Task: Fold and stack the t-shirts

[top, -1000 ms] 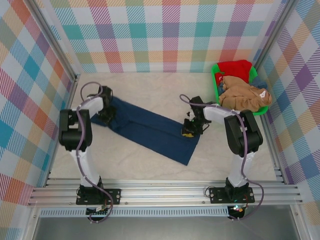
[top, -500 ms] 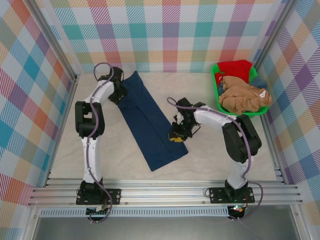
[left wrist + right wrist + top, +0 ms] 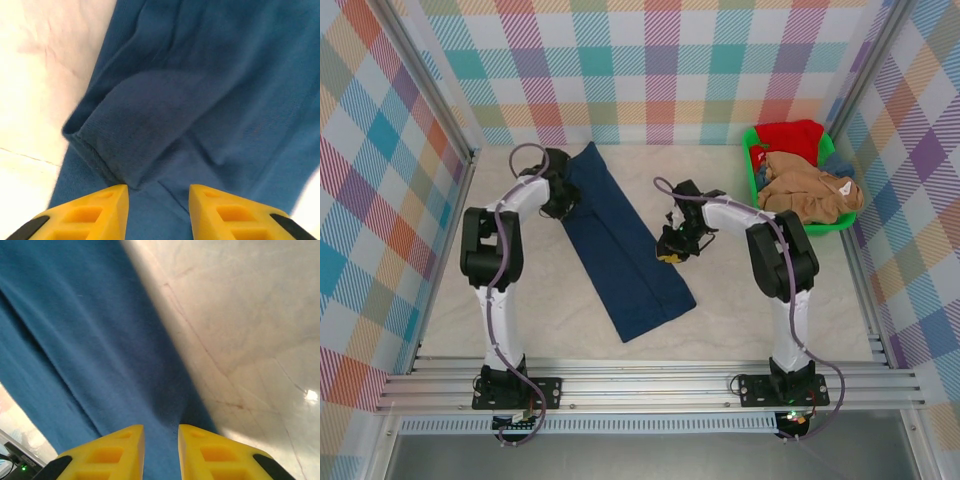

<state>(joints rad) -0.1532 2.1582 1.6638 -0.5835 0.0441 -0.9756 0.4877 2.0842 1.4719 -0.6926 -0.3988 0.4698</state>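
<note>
A long dark blue cloth t-shirt (image 3: 625, 255), folded into a narrow strip, is seen laid across the pale table (image 3: 760, 300) between the two grippers. Its far end lies beneath the left gripper (image 3: 563, 200), whose yellow fingers (image 3: 95, 212) are set partly apart just short of a folded hem (image 3: 90, 150) — whether any cloth is pinched cannot be told. The strip's edge lies just below the right gripper (image 3: 672, 245), its narrow gap showing blue cloth beneath. Well apart to that gripper's right, a tan t-shirt (image 3: 805, 195) and a red t-shirt (image 3: 790, 135) are heaped in a bright green plastic basket (image 3: 748, 172).
</note>
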